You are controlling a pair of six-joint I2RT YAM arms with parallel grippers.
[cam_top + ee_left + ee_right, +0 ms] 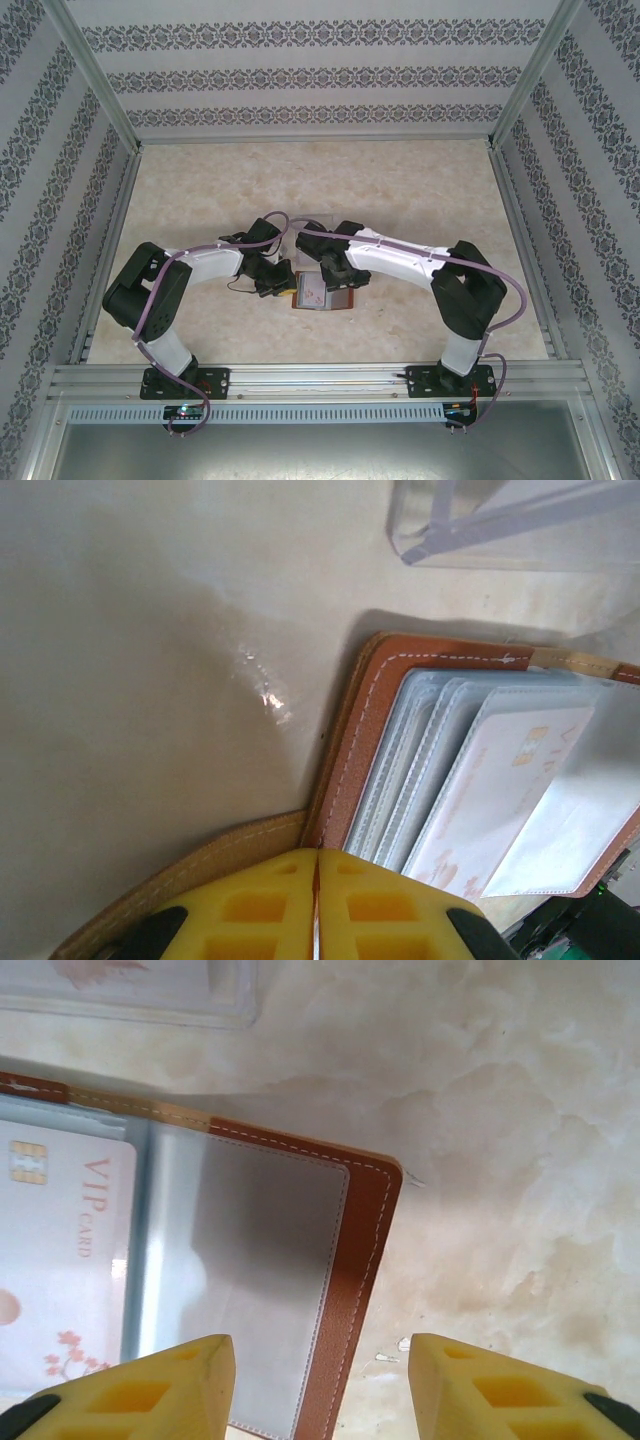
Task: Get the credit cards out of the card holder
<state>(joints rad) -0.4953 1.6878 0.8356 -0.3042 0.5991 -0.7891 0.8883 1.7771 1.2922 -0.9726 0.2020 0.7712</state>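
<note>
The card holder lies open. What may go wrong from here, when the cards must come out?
The right gripper stands open astride the right cover of the card holder; closing there would likely pinch leather, not a card.
The VIP card sits in a clear sleeve, so a grip may slip or drag the sleeve along.
The left gripper seems to pinch a thin leather flap; a pull may tug the holder free or shift it.
</note>
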